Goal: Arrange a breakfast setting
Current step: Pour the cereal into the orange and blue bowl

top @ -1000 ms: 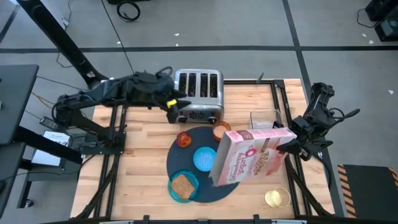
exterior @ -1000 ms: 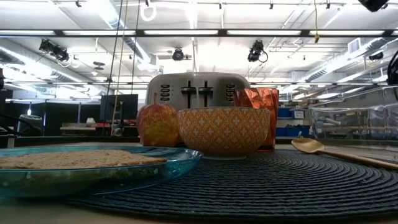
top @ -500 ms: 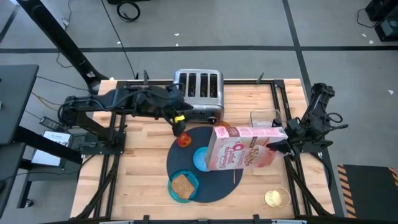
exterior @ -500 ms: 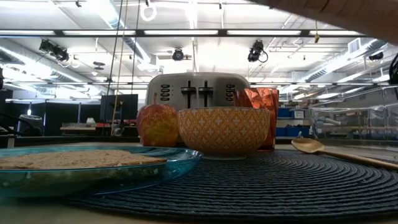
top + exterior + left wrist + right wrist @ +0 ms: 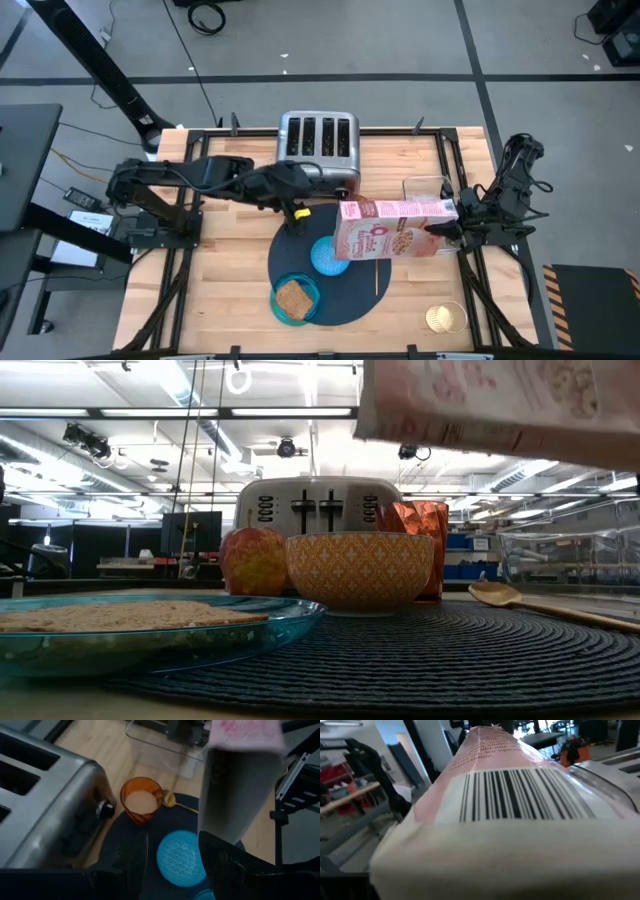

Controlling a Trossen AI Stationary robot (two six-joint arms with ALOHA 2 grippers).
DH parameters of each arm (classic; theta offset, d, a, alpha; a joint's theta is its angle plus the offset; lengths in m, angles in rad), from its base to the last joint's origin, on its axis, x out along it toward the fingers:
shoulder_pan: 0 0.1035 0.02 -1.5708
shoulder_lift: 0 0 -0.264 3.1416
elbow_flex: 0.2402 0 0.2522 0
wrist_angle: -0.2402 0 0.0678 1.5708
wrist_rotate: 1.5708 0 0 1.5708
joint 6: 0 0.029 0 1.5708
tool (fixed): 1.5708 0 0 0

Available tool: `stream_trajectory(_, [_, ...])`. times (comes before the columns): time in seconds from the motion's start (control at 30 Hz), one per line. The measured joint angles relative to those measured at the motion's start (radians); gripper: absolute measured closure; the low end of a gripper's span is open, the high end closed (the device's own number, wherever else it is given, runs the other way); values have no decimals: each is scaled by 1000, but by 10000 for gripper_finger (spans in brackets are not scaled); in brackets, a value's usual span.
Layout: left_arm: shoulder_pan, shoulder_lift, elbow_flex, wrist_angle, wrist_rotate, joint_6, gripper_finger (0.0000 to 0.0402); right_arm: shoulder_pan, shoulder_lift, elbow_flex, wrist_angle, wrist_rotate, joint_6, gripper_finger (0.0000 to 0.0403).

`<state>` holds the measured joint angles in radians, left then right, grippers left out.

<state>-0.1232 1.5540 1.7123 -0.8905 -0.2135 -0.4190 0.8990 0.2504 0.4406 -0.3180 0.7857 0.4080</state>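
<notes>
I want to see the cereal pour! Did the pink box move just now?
Yes. The pink cereal box, held by the right gripper, has tipped from leaning upright to lying level, and shifted toward the toaster, above the bright-blue bowl.

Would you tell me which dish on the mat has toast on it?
The teal plate at the mat's near edge carries the toast; the blue bowl looks empty.
</notes>
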Motion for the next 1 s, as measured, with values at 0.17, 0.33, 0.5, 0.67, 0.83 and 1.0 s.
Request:
stream_trajectory(0.17, [-25, 23, 0, -18, -1, -43, 219, -21, 5, 3, -4, -29, -17, 225])
stream_trajectory(0.33, [-46, 51, -2, -37, -3, -72, 219, -43, 14, 3, -4, -70, -19, 225])
stream_trajectory(0.5, [-55, 73, -2, -50, -3, -86, 219, -68, 63, 53, -52, -111, -18, 225])
stream_trajectory(0.67, [-55, 91, -2, -50, -3, -90, 219, -94, 127, 111, -112, -140, -27, 225])
stream_trajectory(0.83, [-56, 118, -2, -64, 1, -86, 219, -128, 191, 161, -163, -166, -45, 225])
stream_trajectory(1.0, [-61, 131, -2, -105, 6, -88, 219, -171, 243, 187, -179, -210, -62, 225])
